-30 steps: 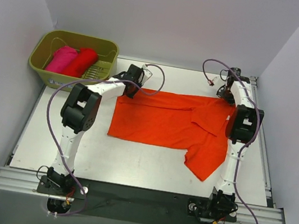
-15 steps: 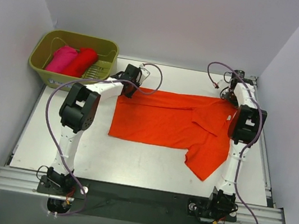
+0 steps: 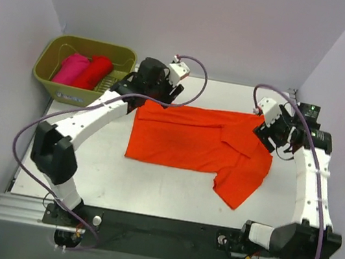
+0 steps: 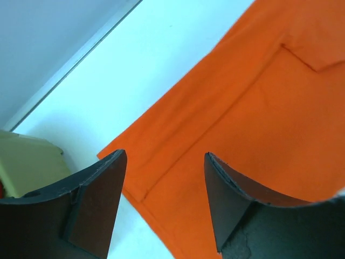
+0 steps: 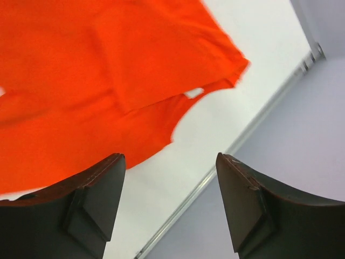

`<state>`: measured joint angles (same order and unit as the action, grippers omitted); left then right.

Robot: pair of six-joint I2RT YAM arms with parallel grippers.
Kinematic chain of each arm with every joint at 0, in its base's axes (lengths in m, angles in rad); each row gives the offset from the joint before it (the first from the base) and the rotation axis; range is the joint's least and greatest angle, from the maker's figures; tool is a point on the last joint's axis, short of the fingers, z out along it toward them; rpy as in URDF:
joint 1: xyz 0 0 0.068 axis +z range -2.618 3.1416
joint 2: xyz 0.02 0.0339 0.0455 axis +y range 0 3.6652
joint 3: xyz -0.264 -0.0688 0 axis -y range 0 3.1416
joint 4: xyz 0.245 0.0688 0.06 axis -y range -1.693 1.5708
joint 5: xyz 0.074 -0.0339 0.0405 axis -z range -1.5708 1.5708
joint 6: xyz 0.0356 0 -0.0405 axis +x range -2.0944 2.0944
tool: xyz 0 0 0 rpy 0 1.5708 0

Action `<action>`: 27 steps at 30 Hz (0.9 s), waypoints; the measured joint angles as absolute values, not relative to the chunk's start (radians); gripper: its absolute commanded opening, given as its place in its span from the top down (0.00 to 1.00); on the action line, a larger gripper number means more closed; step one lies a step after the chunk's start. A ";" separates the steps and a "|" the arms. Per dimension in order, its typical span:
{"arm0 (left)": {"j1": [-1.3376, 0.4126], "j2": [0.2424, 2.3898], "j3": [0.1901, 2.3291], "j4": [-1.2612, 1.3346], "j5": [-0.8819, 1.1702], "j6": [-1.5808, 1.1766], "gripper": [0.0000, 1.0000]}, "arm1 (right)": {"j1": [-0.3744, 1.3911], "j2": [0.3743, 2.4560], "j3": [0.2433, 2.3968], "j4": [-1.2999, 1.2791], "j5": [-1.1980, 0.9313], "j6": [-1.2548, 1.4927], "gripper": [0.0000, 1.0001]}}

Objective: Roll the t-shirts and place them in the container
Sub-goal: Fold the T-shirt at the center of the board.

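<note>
orange t-shirt (image 3: 190,139) spread flat, both grippers hovering released above it

the white table (image 3: 169,194) carries the shirt across its middle, the right part trailing toward the near edge. the olive basket (image 3: 49,76) at the far left holds the red t-shirt (image 3: 95,70) and the pink t-shirt (image 3: 70,67), rolled, side by side. left gripper (image 4: 164,159) hangs over the shirt's far left corner – jaws spread, nothing between them – and right gripper (image 5: 170,159), equally released, over the collar end by the small white label (image 5: 193,93).
</note>
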<state>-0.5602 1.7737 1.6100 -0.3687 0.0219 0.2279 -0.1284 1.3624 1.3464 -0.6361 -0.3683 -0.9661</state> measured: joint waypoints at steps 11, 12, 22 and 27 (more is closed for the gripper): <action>-0.521 1.433 1.130 -0.481 0.089 0.435 0.27 | 0.017 0.928 0.564 -0.871 -0.501 -1.542 0.43; -0.507 1.433 1.105 -0.506 0.093 0.451 0.27 | 0.035 0.897 0.535 -0.884 -0.506 -1.589 0.43; -0.392 1.385 1.027 -0.565 0.087 0.516 0.27 | 0.121 0.793 0.403 -0.884 -0.537 -1.836 0.46; -0.366 1.373 1.027 -0.565 0.086 0.521 0.28 | 0.122 0.843 0.399 -0.875 -0.539 -1.850 0.48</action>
<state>-0.3660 1.3727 1.0271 -0.5652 0.0864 0.5209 0.1219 0.8433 0.3992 -0.8749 -0.5392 -1.8500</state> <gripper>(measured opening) 0.726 0.528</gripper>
